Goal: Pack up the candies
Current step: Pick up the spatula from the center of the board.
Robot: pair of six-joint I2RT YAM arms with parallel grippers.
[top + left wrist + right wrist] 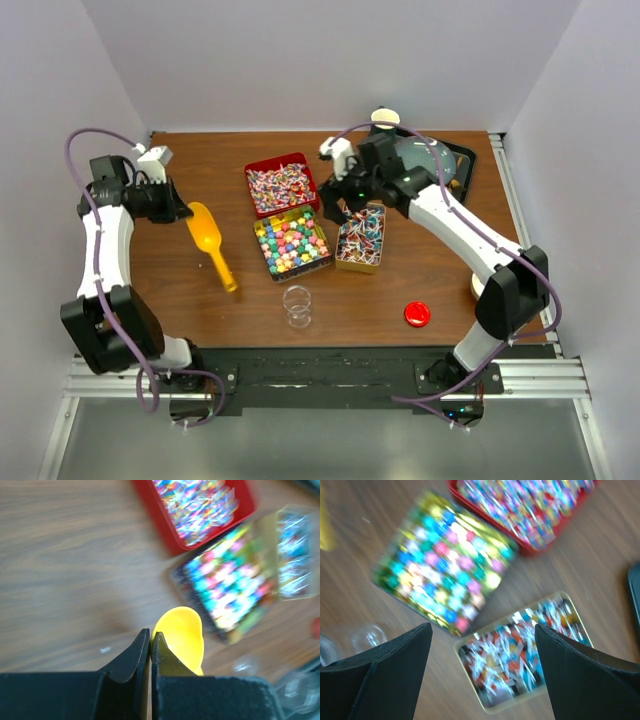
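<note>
The brown wooden worktop (pixel 180 300) carries everything, with a dark flat tray (pixel 462 160) in its upper right corner. All the candies lie in three open tins at the middle of the top view. A red rectangular tin (pixel 248 180) holds pink-white wrapped twists (pixel 282 187), and below it a gold rectangular tin (pixel 300 272) holds bright star-like pieces (pixel 291 242). To the right a narrower gold tin (pixel 356 268) holds red-blue-silver wrapped twists (pixel 361 238). The long axis of this last tin runs up and down the frame, and the right claw (pixel 337 212) hangs over its upper end, fingers spread wide and empty. This arm is the nearer one to the candies. Left of the tins is a yellow plastic scoop (pixel 208 240), its handle pointing to the lower right. The left claw (pixel 183 210) is clenched on the rim of its bowl. Below the tins stand a clear glass jar (pixel 297 305), seemingly empty, and a small red round lid (pixel 417 314).
</note>
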